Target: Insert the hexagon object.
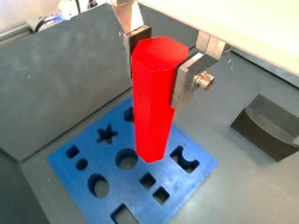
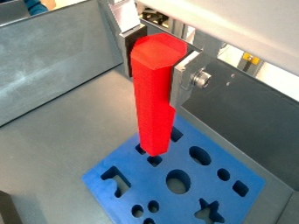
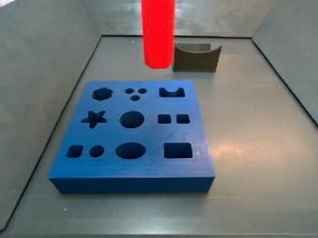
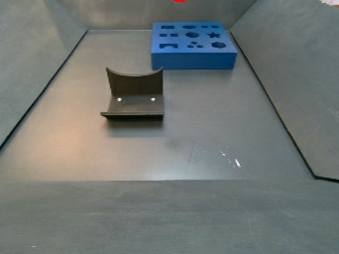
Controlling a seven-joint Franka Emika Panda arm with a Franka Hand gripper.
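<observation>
Hexagon object (image 1: 153, 96), the red rod, hangs upright in my gripper (image 1: 162, 66), whose silver fingers (image 2: 184, 73) are closed against its upper flanks, its lower end in the air above the blue block (image 3: 134, 177) in a side view. I judge this the carry-and-align step: next I must bring the rod over the hexagonal hole (image 3: 103, 92), match its facets, then lower straight. Every cut-out in the block looks empty.

In both wrist views the gripper (image 1: 162, 61) points downward, its flat silver fingers (image 2: 184, 80) closed against the upright hexagon object (image 1: 153, 101); the far finger seems partly hidden.
</observation>
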